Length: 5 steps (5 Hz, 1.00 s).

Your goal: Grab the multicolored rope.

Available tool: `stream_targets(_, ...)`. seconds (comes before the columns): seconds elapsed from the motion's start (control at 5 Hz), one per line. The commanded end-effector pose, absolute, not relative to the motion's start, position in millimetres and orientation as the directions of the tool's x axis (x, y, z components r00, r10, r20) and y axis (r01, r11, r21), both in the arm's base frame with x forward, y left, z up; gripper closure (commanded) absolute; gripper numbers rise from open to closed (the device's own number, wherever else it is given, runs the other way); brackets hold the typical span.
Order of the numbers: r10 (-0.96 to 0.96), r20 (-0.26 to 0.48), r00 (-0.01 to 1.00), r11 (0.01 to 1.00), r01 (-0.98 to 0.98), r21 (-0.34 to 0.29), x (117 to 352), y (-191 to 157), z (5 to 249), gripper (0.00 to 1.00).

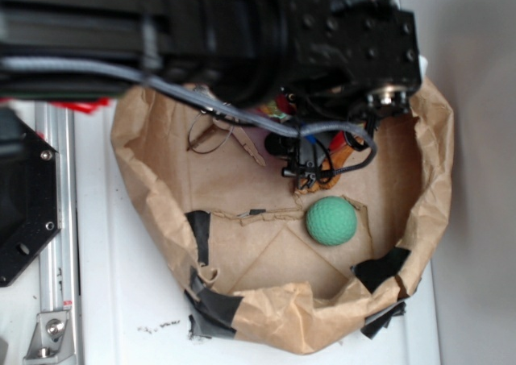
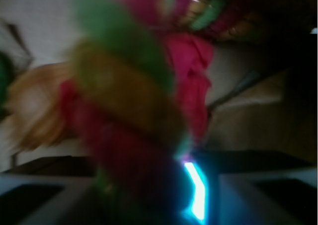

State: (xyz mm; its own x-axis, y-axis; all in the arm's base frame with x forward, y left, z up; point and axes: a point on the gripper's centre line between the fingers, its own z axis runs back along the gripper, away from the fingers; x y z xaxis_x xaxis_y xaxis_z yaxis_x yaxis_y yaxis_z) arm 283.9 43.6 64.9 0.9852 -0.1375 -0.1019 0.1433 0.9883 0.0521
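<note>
crumpled brown paper bag (image 1: 153,196) on white tabletop (image 1: 121,300) | black robot arm (image 1: 242,35) hides bag's upper interior | hand (image 1: 310,167) opening: partly open; whether it is moving, cannot tell | twisted multicolored rope (image 2: 124,101) blurred, close against wrist camera | round green ball (image 1: 330,221) just below hand

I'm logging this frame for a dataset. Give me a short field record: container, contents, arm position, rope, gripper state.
container: brown paper bag, rim rolled down, patched with black tape
contents: green ball on the bag floor; orange-brown shell beside the rope
arm: black arm reaching over the bag's upper part
rope: multicolored rope fills the wrist view, blurred, very close to the camera
gripper: gripper down inside the bag; partly open; whether it is opening, closing or still cannot be told
</note>
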Motion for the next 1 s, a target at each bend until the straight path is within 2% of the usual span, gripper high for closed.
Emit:
stream_targets(0.0,0.133,0.143,0.981,0.988,-0.119,-0.102,267.9,56.3,175.1,1.0)
stream_targets(0.2,0.297,0.116,0.948,0.944,-0.274,-0.184,260.9,31.5,197.6,1.0)
stream_targets(0.4,0.296,0.087,0.951,0.94,-0.275,-0.201,259.3,4.8,181.0,1.0)
stream_targets(0.6,0.344,0.127,0.93,0.929,-0.317,-0.193,261.9,-21.6,161.3,1.0)
stream_targets(0.8,0.407,0.151,0.901,0.909,-0.382,-0.167,268.8,-28.8,151.1,1.0)
